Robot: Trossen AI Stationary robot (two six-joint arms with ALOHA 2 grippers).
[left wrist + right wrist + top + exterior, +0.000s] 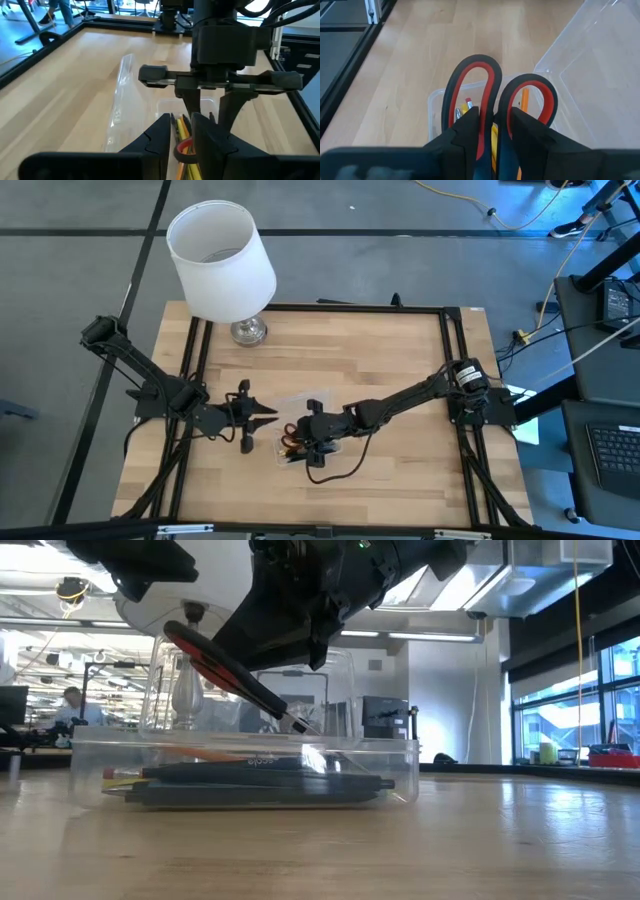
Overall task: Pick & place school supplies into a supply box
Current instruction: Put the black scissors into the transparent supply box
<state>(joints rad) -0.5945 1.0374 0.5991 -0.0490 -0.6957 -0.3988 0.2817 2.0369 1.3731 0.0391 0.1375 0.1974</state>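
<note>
R pincer (305,448) hangs over the clear box (400,772) near the front-middle of the wood tabletop (400,370), pinching the scissors (492,95). In the R wrist view the two red-and-black handle loops stick out past the dark fingers (465,130), w/ the fingers pressed on the scissors just below the loops. Low view shows the scissors (235,673) tilted, closed blades pointing down into the box, tip at about rim height; can't tell if the tip touches anything inside.

Box sits flat on the tabletop, no lid on it. Inside: pens & pencils (250,785) lying lengthwise in a low stack, dark grey ones on the bottom, some yellow/orange on top. Yellow pencils (182,131) also show in the L wrist view, under the R arm. A clear lid (120,100) lies next to the box, one edge raised.

L pincer (262,417) is just beside the box, on the L side, pointing toward it, holding nothing. Its fingers (160,137) stand a bit apart w/ a narrow gap between them. It's apart from the R pincer, not touching it.

Lamp (222,260) w/ white shade and a silvery base stands at the back L of the tabletop, well apart from the box. A person (72,705) shows far off in the room behind.
</note>
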